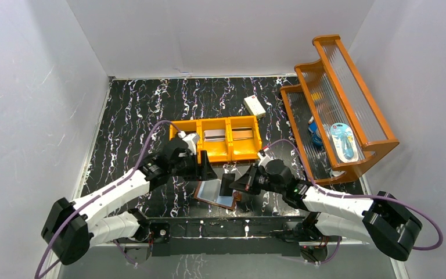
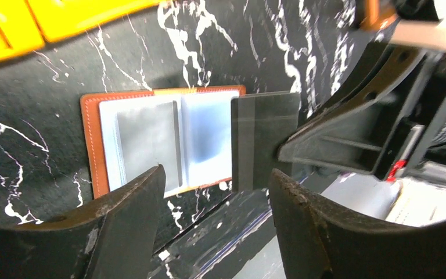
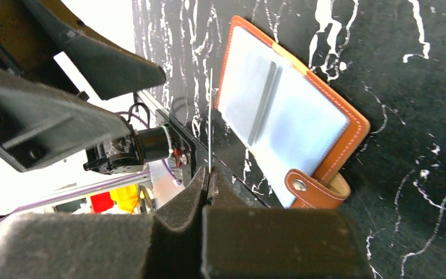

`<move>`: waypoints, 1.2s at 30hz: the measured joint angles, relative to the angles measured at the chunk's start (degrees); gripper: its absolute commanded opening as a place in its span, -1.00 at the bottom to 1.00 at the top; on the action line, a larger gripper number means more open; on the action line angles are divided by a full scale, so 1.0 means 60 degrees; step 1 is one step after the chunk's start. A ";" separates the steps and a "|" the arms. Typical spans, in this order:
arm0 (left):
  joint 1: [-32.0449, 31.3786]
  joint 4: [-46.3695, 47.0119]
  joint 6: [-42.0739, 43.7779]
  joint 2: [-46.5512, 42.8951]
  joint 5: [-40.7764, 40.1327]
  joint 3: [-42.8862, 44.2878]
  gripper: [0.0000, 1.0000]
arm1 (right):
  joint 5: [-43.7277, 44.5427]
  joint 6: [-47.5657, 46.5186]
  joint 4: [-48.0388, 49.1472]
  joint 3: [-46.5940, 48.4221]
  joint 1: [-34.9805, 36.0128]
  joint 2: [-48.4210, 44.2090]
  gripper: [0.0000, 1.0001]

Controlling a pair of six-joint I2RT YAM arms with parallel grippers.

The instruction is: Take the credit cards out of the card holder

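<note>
The left gripper (image 2: 216,174) is released: its two dark fingers (image 2: 133,215) stand well apart and clasp nothing, hanging over the far edge of the open card holder (image 2: 162,145). The right gripper (image 3: 209,177) is clenched, its fingers (image 3: 180,203) pinching the near edge of a dark credit card (image 3: 210,128), which stands upright over the card holder's right side.

The left wrist view shows that credit card face-on, a plain dark rectangle, and a grey card (image 2: 148,139) tucked in one pale blue-grey inner pocket. The right wrist view shows the held card only edge-on, as a thin line, but it reveals the brown snap tab (image 3: 313,189) on the holder's edge. Only the top view takes in the whole scene: the card holder lies flat and open at the near middle of the table (image 1: 128,116), between the two grippers. An orange three-compartment tray (image 1: 215,152) sits just beyond it, and a cream-white box (image 1: 254,106) lies farther back.

The table is black marble with white veins, closed in by plain white walls (image 1: 35,87). An orange stepped rack (image 1: 337,104) leans at the right, with a blue packaged item (image 1: 344,142) in it.
</note>
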 measured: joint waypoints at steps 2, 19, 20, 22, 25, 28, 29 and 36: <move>0.0412 0.0317 -0.0182 -0.0430 0.0222 -0.0182 0.37 | -0.0058 -0.0007 0.0244 -0.0015 0.0000 -0.0029 -1.00; 0.1617 0.5107 -0.2820 -0.0954 0.4014 -0.2182 -0.06 | -0.0863 0.0138 0.3304 -0.0284 0.0000 -0.0113 -1.00; 0.1617 0.5308 -0.2889 -0.0936 0.4146 -0.2204 -0.12 | -0.0892 0.0153 0.3410 -0.0313 0.0000 -0.0113 -1.00; 0.1617 0.5617 -0.3053 -0.0911 0.4379 -0.2229 -0.25 | -0.0947 0.0178 0.3588 -0.0390 0.0000 -0.0113 -1.00; 0.1617 0.6011 -0.3206 -0.0863 0.4666 -0.2251 -0.37 | -0.0987 0.0273 0.3909 -0.0561 0.0000 -0.0113 -1.00; 0.1647 0.6295 -0.3246 -0.0758 0.4932 -0.2280 -0.42 | -0.0994 0.0412 0.4346 -0.0754 0.0000 -0.0113 -1.00; 0.1657 0.6390 -0.3271 -0.0703 0.5005 -0.2288 -0.44 | -0.0998 0.0444 0.4506 -0.0812 0.0000 -0.0113 -1.00; 0.1661 0.7118 -0.3464 -0.0361 0.5690 -0.2350 -0.57 | -0.1064 0.0656 0.5191 -0.1042 0.0000 -0.0098 -1.00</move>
